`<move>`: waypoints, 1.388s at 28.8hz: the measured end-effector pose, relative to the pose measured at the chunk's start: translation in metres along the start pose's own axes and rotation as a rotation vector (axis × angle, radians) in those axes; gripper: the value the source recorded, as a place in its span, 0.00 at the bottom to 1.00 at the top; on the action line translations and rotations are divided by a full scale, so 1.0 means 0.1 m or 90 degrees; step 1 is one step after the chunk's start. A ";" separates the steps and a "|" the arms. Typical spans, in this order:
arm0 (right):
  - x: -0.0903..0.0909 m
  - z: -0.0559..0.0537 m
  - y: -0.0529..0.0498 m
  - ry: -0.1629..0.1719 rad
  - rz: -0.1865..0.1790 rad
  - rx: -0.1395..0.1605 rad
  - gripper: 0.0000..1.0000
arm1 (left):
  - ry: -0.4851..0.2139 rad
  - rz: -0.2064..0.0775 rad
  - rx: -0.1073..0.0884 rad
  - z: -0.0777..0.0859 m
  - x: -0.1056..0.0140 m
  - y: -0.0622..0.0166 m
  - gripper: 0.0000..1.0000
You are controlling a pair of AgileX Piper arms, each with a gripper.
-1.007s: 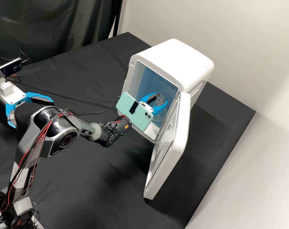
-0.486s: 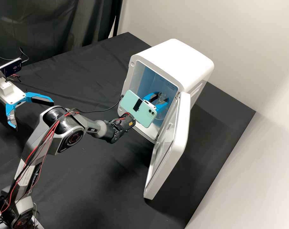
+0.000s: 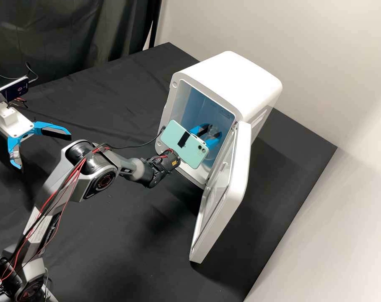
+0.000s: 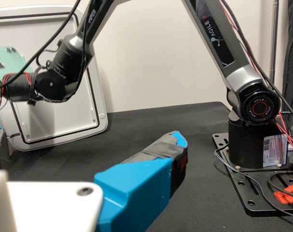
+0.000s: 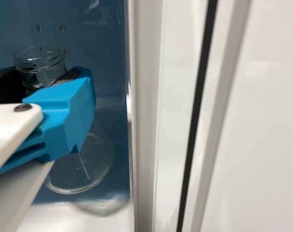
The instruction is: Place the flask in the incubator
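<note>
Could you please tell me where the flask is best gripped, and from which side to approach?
I'd grip the flask by its neck, just below the rim, coming in level through the incubator's open front. It stands upright. The neck is a narrow cylinder, while the body probably flares too wide for a claw. The right claw holds it there.

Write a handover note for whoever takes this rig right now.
Right end effector: inside the incubator, shut on the neck of the flask.
Left end effector: open, empty, over the bench, well away from the incubator.
Flask: upright in the blue chamber, low down; whether it touches the floor cannot be told. Door is open.
Done: flask is inside.
Left: probably seat it, release, draw the right arm out.
</note>
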 end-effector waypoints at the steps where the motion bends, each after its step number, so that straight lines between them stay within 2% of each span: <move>1: 0.01 0.02 -0.02 -0.003 -0.004 0.001 0.00 | 0.000 0.000 0.000 0.00 0.00 0.000 1.00; 4: 0.03 0.06 -0.07 -0.013 -0.014 0.002 0.00 | 0.000 0.000 0.000 0.00 0.00 0.000 1.00; 8: 0.07 0.08 -0.09 -0.013 -0.014 0.011 0.00 | 0.000 0.000 0.000 0.00 0.00 0.000 1.00; 18: 0.13 0.14 -0.15 -0.026 -0.028 0.012 0.00 | 0.000 0.000 0.000 0.00 0.00 0.000 1.00; 23: 0.16 0.11 -0.13 -0.025 -0.027 0.013 0.00 | 0.000 0.000 0.000 0.00 0.00 0.000 1.00; 27: 0.22 0.09 -0.11 -0.015 -0.017 0.013 0.00 | 0.000 0.000 0.000 0.00 0.00 0.000 1.00; 31: 0.30 0.06 -0.08 -0.021 -0.024 0.018 0.00 | 0.000 0.000 0.000 0.00 0.00 0.000 1.00; 40: 0.38 0.04 -0.06 -0.015 -0.019 0.019 0.00 | 0.000 0.000 0.000 0.00 0.00 0.000 1.00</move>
